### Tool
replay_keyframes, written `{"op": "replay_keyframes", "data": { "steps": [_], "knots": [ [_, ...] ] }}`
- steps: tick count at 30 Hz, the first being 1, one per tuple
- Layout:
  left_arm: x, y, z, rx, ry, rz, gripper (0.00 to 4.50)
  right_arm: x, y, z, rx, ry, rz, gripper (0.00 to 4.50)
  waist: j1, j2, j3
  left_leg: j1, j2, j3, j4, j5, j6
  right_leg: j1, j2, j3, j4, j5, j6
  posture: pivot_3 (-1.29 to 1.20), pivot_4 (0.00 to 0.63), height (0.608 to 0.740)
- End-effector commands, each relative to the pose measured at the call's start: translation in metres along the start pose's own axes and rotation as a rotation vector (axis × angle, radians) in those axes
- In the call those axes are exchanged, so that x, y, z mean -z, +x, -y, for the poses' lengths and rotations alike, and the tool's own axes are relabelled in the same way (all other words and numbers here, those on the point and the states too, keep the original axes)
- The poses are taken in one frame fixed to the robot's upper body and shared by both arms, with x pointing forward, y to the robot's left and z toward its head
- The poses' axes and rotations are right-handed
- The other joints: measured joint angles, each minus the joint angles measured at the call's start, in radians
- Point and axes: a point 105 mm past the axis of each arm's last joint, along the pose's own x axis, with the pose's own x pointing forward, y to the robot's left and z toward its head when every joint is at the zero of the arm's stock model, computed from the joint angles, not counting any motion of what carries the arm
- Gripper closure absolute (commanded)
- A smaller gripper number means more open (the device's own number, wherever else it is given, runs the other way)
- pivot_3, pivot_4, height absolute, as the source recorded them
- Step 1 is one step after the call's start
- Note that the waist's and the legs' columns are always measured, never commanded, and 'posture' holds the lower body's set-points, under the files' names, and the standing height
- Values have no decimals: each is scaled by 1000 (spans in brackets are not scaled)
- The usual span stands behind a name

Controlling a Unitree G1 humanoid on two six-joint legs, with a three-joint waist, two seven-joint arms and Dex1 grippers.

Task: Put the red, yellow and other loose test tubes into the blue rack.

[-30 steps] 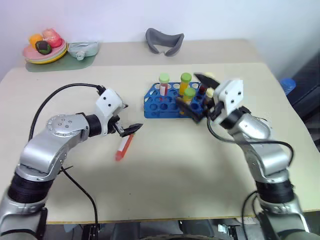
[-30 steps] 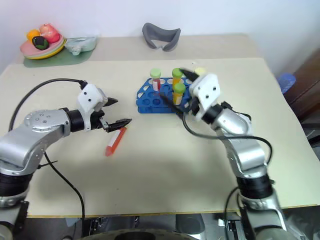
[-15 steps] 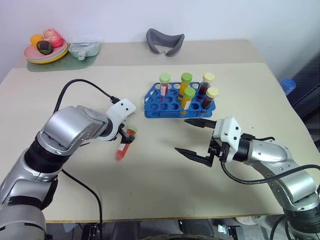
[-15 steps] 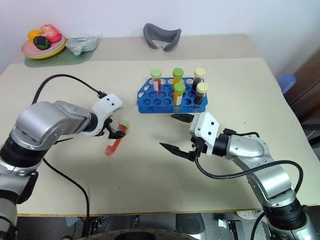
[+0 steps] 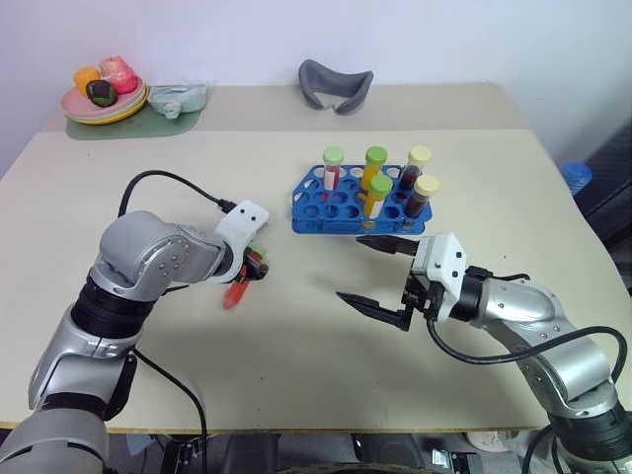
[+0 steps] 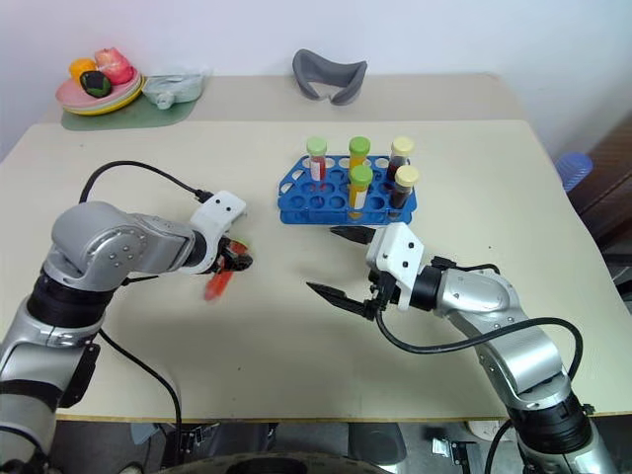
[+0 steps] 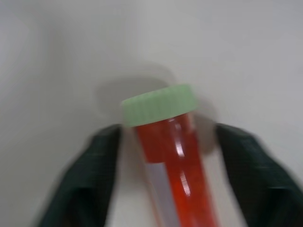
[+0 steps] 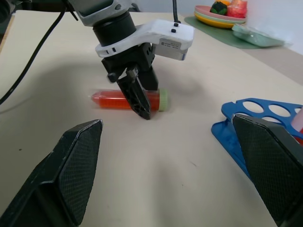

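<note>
The loose test tube of clear plastic with red liquid, a pale green screw cap and a white label strip [image 7: 170, 156] lies flat on the beige tabletop [image 5: 296, 346], in front of the rack and toward the robot's left. The left gripper [image 8: 137, 97] points steeply down over the tube's capped end, one black finger [image 7: 90, 184] on each side of it. In the left wrist view a sliver of table shows between each finger and the tube, so the jaws stand narrowed round it, and I cannot tell whether they touch it. The tube still rests on the table, unlifted.

The right gripper [image 5: 380, 276] hovers above bare table in front of the rack, pointing toward the robot's left, its two black fingers spread wide with nothing between them; it is well apart from the red tube.

Behind it sits the bright blue plastic rectangular rack with a grid of round holes [image 5: 331, 207]. Five capped tubes stand upright in it: a red one with green cap [image 5: 333, 166], two yellow-orange ones with green caps [image 5: 373, 166] [image 5: 379, 195], and two dark maroon ones with pale yellow caps [image 5: 419, 166] [image 5: 426, 195].

At the far edge are a grey curved headrest-like object [image 5: 336, 84] and a plate of toy food [image 5: 104, 94] on a green mat [image 5: 128, 120].
</note>
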Motion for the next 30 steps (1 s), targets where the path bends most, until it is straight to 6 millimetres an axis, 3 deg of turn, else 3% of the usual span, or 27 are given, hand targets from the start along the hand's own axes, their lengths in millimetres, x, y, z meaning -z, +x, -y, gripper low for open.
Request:
{"op": "replay_keyframes", "data": {
  "steps": [1, 8, 19, 22, 25, 30],
  "knots": [
    [4, -2, -14, -66, -30, -31, 2277, -13, 3, -2, -10, -40, 41, 0, 0, 0, 0, 1, 0, 0, -1, 0, 0, 0, 0, 0, 0, 0, 0, 0, 150, 740],
    [-8, -12, -13, -63, 34, -10, 2277, -13, 5, -1, -11, -44, 41, 0, 0, 0, 0, 2, 0, 0, -3, 0, 0, 0, 0, 0, -1, 0, 0, 0, 150, 740],
    [4, -18, -29, -37, 200, -87, 2277, -12, 7, 1, -20, -61, 39, 0, 3, 0, 0, 1, 0, 1, -6, 0, 0, 0, 0, 0, -4, 0, 0, 0, 150, 740],
    [8, -17, -31, -33, 173, -101, 1452, -12, 6, 1, -9, -61, 38, 0, 3, -1, 0, 0, 0, 1, -5, 0, 0, -1, 0, 0, -4, 0, 0, 0, 150, 740],
    [8, -16, -37, -67, 98, -107, 37, -11, 5, 0, -5, -58, 33, 0, 3, 0, 0, 0, 0, 1, -5, 0, 0, 0, 0, 0, -4, 0, 0, 0, 150, 740],
    [6, -11, -48, -97, -80, -65, 37, -10, 4, -1, -1, -54, 32, 0, 3, 0, 0, 0, 0, 1, -5, 0, 0, 0, 0, 0, -4, 0, 0, 0, 150, 740]
  ]
}}
